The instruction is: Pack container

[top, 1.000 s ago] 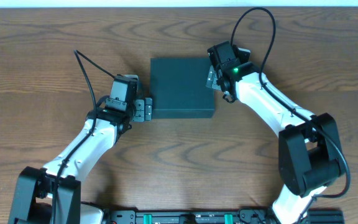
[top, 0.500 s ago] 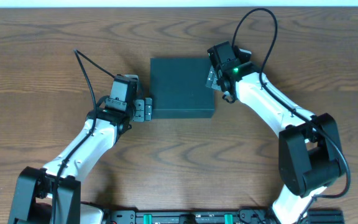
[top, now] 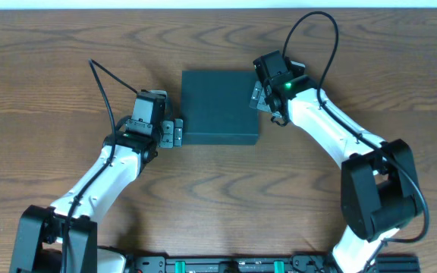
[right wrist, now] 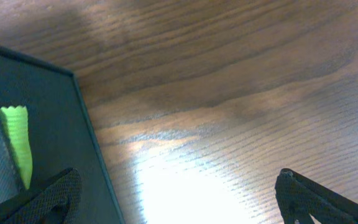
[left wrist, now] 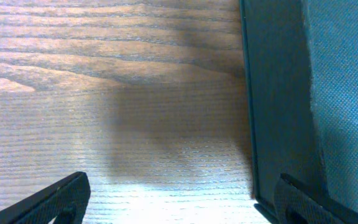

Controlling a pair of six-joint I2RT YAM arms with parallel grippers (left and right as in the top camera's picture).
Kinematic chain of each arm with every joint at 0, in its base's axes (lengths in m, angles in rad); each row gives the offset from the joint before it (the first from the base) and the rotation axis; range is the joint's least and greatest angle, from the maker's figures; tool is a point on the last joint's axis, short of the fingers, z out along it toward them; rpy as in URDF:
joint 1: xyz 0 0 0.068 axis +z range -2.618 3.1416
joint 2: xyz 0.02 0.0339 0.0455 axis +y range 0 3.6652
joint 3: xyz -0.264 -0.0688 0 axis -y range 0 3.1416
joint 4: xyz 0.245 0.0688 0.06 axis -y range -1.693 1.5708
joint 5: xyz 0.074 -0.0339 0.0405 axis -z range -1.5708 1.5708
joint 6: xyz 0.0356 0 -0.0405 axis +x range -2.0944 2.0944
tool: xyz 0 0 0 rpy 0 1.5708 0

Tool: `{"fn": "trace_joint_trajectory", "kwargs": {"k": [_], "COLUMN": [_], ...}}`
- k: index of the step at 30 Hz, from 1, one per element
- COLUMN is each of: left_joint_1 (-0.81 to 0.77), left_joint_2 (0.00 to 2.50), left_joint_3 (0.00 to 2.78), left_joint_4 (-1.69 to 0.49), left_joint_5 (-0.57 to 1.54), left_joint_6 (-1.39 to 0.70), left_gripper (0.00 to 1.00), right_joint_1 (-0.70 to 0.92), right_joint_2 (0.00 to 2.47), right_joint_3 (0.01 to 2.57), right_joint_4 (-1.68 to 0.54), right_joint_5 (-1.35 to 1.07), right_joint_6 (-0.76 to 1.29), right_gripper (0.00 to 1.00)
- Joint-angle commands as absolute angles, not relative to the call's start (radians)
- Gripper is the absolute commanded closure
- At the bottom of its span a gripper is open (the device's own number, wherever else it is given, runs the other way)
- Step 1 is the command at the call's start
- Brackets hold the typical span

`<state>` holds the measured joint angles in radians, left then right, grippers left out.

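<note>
The container (top: 220,108) is a dark teal square box lying shut in the middle of the wooden table. My left gripper (top: 171,133) stands open at the box's lower left side. In the left wrist view (left wrist: 182,208) its right finger overlaps the container's (left wrist: 278,93) edge and its left finger is over bare wood. My right gripper (top: 259,95) stands open at the box's upper right edge. In the right wrist view (right wrist: 179,202) one finger is over the container (right wrist: 48,118) and the other over the table. Neither gripper holds anything.
A bright green strip (right wrist: 16,146) shows on the container's side in the right wrist view. A black cable (top: 313,38) loops above the right arm, and another (top: 105,87) trails from the left arm. Wooden table (top: 51,61) spreads all round.
The container has shifted slightly to the left, and the left gripper has drawn a little left with it. The right arm has barely moved.
</note>
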<state>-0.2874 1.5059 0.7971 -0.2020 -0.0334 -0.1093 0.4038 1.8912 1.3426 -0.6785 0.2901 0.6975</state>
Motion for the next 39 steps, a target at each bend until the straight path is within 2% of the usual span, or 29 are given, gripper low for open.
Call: {"fn": "trace_joint_trajectory", "kwargs": {"k": [1,12,22,32,39], "left_joint_1": [-0.300,-0.300,-0.300,-0.300,-0.302], "left_joint_2": [1.467,1.420,1.256,0.948,0.661], "left_joint_3": [0.810,0.810,0.810,0.812,0.833], "left_joint_4": [-0.179,-0.187,-0.222,-0.348,-0.569], "left_joint_5": [0.022,0.027,0.018,0.028,0.130], "left_joint_6": [-0.108,-0.109,-0.108,-0.110,-0.112], "left_gripper": [0.04,0.05,0.05,0.05,0.05], "right_joint_1": [0.480,0.445,0.429,0.430,0.430], "right_joint_2": [1.879,1.720,1.422,1.061,0.861], "right_joint_3": [1.328,1.328,1.328,1.328,1.328], "right_joint_4": [-0.708,-0.737,-0.812,-0.939,-1.093], "right_joint_5": [0.083,0.184,0.239,0.262,0.253], "right_joint_6": [0.669,0.656,0.603,0.529,0.374], "right_gripper": [0.01,0.01,0.01,0.01,0.01]}}
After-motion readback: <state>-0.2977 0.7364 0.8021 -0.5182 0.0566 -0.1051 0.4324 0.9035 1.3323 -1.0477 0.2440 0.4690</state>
